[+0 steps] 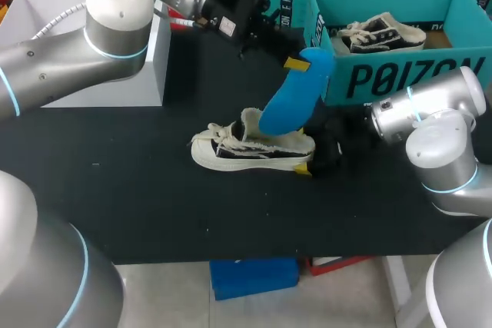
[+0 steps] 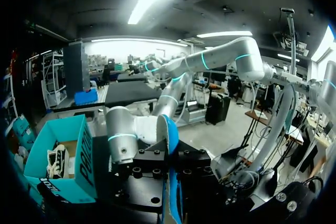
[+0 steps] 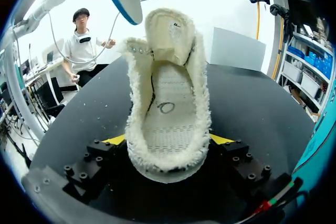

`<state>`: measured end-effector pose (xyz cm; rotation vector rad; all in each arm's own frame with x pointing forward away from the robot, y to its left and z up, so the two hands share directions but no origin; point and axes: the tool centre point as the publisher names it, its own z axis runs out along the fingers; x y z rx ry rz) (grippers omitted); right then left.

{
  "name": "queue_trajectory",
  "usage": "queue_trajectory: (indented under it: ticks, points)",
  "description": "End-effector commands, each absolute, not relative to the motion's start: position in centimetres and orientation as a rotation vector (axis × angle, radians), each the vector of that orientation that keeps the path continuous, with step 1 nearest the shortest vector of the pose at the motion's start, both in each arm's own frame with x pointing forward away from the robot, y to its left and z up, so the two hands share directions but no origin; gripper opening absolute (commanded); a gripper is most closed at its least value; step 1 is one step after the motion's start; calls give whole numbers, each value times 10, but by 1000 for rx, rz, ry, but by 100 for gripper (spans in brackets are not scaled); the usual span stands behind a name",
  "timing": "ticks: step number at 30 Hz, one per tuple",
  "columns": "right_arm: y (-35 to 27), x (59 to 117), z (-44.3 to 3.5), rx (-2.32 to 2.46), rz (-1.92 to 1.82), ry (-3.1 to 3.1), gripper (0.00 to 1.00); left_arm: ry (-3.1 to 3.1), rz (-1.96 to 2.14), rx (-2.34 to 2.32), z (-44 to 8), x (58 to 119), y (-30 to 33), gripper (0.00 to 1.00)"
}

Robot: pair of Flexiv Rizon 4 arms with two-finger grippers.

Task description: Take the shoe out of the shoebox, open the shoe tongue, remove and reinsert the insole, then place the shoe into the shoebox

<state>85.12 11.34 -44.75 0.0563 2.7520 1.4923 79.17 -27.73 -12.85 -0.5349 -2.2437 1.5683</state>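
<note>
Done: I judge the shoe (image 1: 250,150) is out of the shoebox (image 1: 400,78) and on the table (image 1: 138,190), tongue open, blue insole (image 1: 292,101) removed.
Left to do: reinsert the insole, then box the shoe.
Left gripper (image 1: 296,63): clamps the insole's upper end above the shoe.
Right gripper (image 3: 169,141): pinches the shoe's heel.
Hidden: left fingertips, in my wrist view.

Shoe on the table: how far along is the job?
Done: the shoe is out of the shoebox, tongue pulled open, footbed bare. In hand: the left gripper holds the blue insole above the opening while the right gripper clamps the heel. Remaining: seat the insole, then put the shoe in the shoebox.
</note>
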Motion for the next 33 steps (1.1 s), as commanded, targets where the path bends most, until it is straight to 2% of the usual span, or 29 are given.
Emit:
queue_trajectory:
  ticks: [1,10,23,33]
  points:
    - [113,852,-451,57,1490,2755,0,-2246,1571,-535,-129,791,-278,0]
    - [113,852,-451,57,1490,2755,0,-2073,1728,-348,-120,787,-277,0]
    - [113,852,-451,57,1490,2755,0,-1962,1815,-98,-61,784,-265,0]
    - [113,852,-451,57,1490,2755,0,-1928,1887,125,-53,771,-245,0]
